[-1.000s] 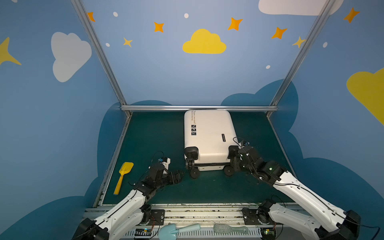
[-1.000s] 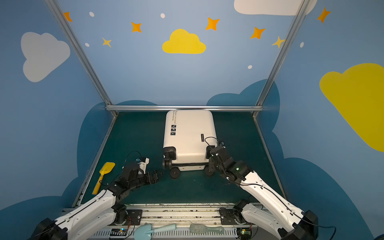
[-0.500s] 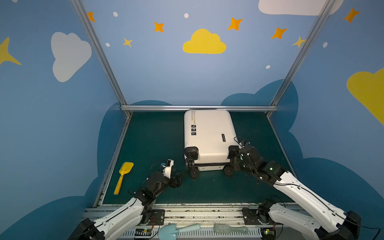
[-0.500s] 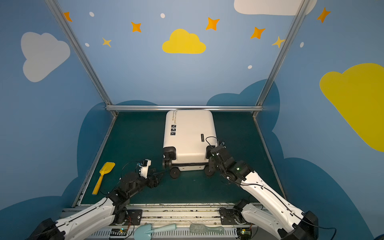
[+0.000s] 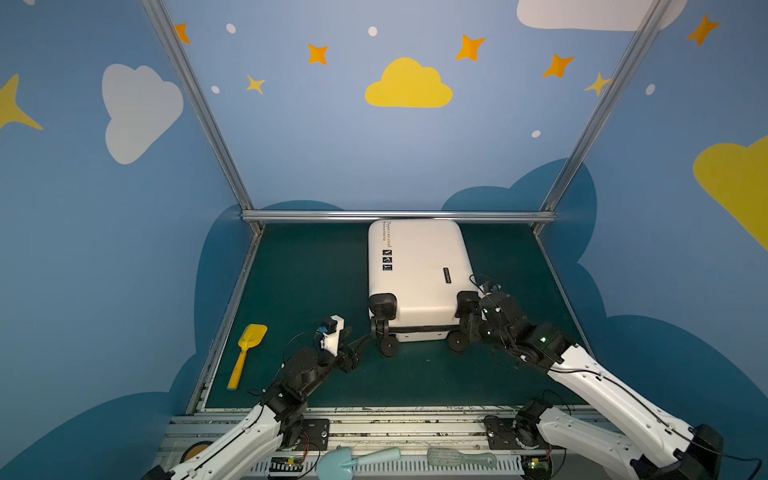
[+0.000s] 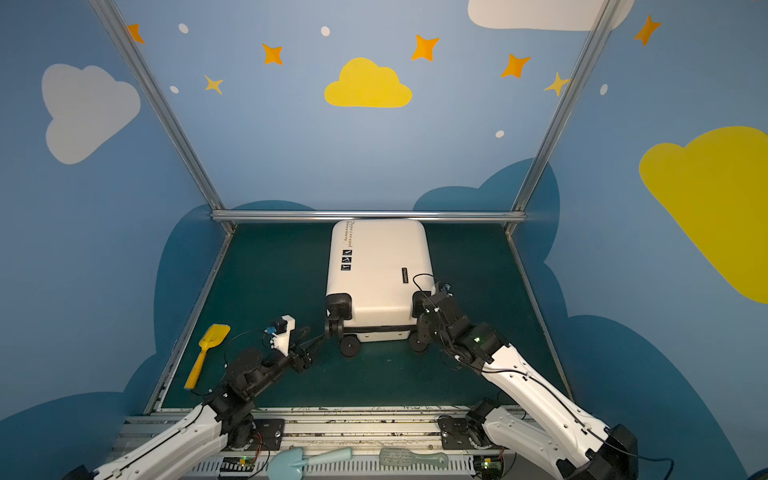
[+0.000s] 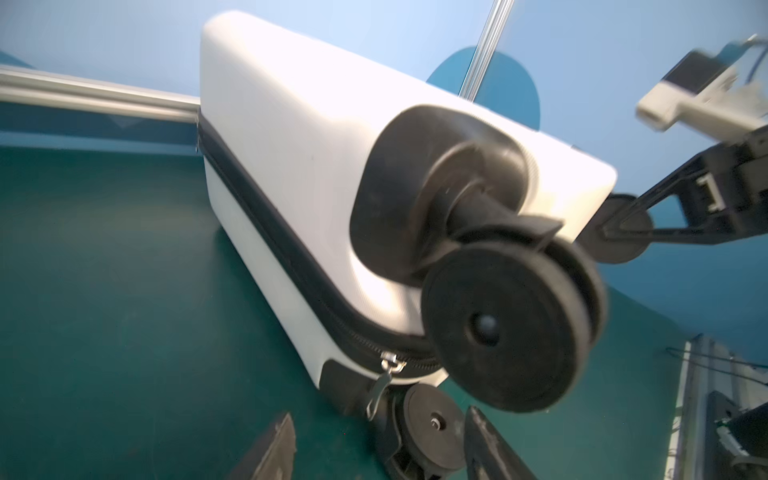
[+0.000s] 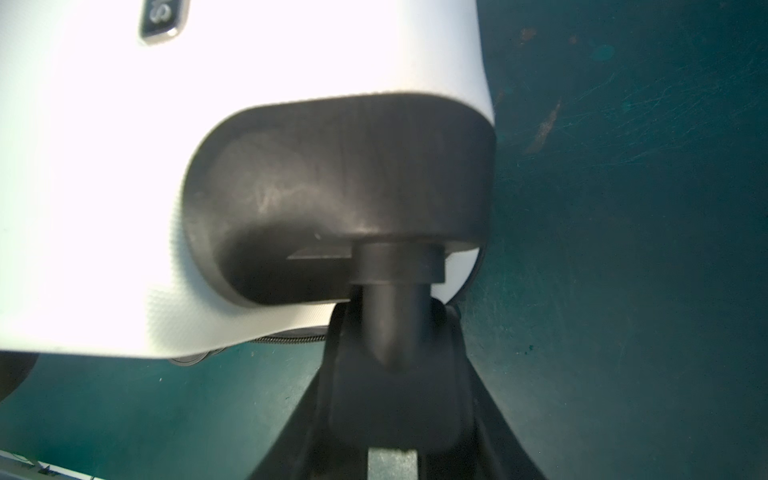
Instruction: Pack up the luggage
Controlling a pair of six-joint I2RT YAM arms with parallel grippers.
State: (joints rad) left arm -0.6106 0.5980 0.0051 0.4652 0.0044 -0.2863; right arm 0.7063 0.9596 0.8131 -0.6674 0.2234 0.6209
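1. The white suitcase [image 5: 415, 270] lies flat on the green mat [image 5: 299, 282]. It is zipped shut, and its black wheels point at the robot.
2. The far end of the suitcase is right by the silver bar [image 5: 395, 215] at the back.
3. The left gripper [image 5: 360, 348] sits low, just beside the near left corner of the suitcase.
4. In the left wrist view its two fingers [image 7: 270, 449] are spread apart. The small wheel [image 7: 432, 424] of that corner sits between them. It is not clear if they touch it.
5. The zipper tab [image 7: 388, 372] hangs at the same corner, next to that wheel.
6. The right gripper [image 8: 395, 332] is at the near right corner of the suitcase. Its fingers pinch the suitcase by the black wheel leg [image 8: 395, 307] there.
7. A yellow shovel [image 5: 248, 351] lies on the mat, well to the left of the suitcase.
8. A blue shovel [image 5: 357, 459] and a pale green brush [image 5: 461, 459] lie on the metal rail [image 5: 415, 428] in front of the suitcase, off the mat.
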